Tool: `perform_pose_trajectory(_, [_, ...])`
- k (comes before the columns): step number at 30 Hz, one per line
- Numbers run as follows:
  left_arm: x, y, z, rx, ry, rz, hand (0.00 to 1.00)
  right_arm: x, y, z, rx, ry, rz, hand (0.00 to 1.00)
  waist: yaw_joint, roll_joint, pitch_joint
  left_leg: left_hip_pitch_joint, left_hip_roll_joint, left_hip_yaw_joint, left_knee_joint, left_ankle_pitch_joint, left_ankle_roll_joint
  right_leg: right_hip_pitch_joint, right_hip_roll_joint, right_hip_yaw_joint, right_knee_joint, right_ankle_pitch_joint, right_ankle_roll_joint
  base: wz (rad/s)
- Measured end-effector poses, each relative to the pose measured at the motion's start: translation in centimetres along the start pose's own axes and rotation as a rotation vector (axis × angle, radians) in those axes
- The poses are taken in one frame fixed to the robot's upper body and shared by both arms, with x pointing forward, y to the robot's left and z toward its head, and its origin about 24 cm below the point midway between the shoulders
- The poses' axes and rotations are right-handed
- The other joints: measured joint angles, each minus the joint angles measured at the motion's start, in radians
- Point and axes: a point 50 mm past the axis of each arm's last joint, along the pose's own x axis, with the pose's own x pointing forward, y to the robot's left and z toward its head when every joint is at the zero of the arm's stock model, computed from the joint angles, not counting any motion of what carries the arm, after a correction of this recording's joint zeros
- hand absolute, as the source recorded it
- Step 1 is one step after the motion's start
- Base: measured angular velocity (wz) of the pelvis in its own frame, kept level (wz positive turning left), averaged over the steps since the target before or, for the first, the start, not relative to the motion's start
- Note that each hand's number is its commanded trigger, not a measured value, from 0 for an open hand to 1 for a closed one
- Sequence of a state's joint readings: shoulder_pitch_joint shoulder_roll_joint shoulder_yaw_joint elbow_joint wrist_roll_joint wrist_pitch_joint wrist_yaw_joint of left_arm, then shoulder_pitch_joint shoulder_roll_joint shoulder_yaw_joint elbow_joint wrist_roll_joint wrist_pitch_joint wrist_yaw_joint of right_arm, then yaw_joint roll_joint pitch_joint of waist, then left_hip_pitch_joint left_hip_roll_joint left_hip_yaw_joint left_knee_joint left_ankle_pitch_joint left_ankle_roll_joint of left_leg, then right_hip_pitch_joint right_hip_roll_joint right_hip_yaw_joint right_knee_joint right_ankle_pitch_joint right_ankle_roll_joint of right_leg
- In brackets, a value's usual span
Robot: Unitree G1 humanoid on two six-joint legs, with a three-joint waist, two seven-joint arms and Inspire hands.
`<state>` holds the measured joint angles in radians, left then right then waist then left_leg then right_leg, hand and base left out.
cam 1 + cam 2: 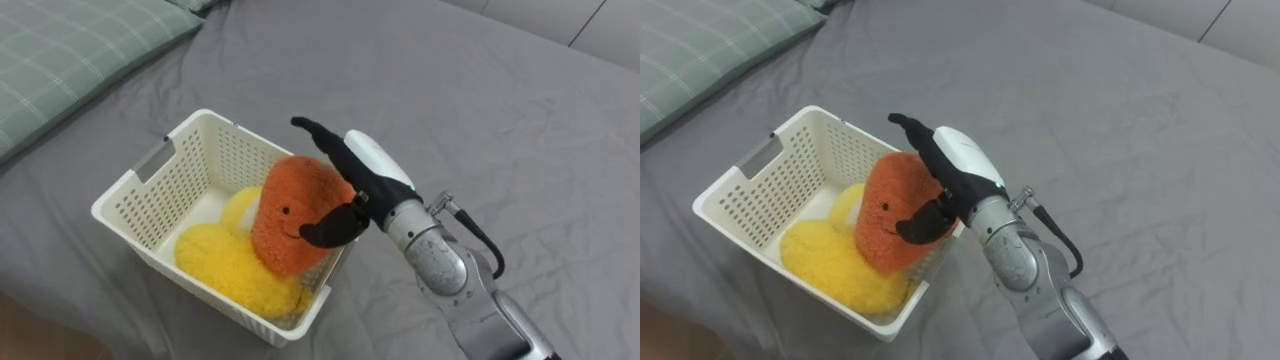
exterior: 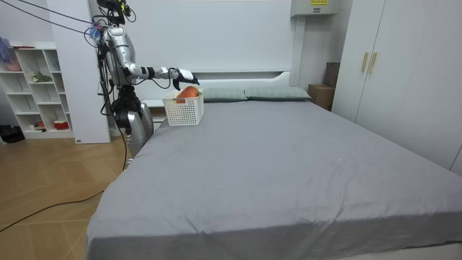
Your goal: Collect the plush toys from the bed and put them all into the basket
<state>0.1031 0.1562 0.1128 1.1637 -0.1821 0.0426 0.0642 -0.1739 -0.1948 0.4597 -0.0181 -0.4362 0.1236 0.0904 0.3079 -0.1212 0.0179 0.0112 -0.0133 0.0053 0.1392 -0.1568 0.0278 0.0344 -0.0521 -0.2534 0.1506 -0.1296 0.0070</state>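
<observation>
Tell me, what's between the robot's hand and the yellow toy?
The orange toy. In the left eye view the right hand touches it, and it leans on the yellow toy in the basket.

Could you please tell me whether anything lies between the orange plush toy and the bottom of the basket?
Yes: a yellow plush toy lies in the basket, directly beneath the orange plush toy that the right hand touches. The orange one is within the walls and leans on it; nothing else visible intervenes.
</observation>
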Motion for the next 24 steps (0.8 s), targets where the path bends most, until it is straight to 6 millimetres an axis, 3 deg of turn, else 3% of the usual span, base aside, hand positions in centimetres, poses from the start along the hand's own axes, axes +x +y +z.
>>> perform_pose_trajectory(7, [0.0, -0.1, 0.0, 0.008, 0.000, 0.002, 0.00, 0.0, -0.3, 0.1, 0.001, -0.005, -0.014, 0.00, -0.004, 0.005, -0.0012, -0.004, -0.001, -0.006, -0.004, 0.000, 0.000, -0.001, 0.000, -0.001, 0.000, 0.000, 0.000, 0.01])
perform_pose_trajectory(13, [0.0, -0.2, -0.1, 0.004, 0.000, 0.000, 0.00, -0.2, -1.8, -0.1, 0.012, -0.004, -0.072, 0.00, -0.017, 0.015, -0.0050, -0.007, -0.003, -0.008, 0.005, 0.000, 0.000, -0.001, -0.002, -0.009, 0.000, 0.000, 0.000, 0.02])
perform_pose_trajectory(17, [-0.1, 0.0, -0.3, 0.024, -0.004, 0.003, 0.00, -0.4, -2.8, -0.5, 0.012, 0.003, -0.113, 0.00, -0.056, 0.025, -0.0159, -0.005, -0.002, -0.005, 0.006, 0.000, 0.000, 0.001, -0.002, -0.007, 0.001, 0.000, 0.000, -0.02])
perform_pose_trajectory(24, [-0.1, 0.0, -0.1, 0.019, -0.025, 0.005, 0.00, -1.6, -5.2, -2.3, 0.077, 0.049, -0.215, 0.00, -0.107, 0.030, -0.0177, 0.004, 0.000, 0.018, 0.007, 0.000, 0.000, 0.002, -0.002, 0.009, 0.003, 0.000, 0.000, -0.07])
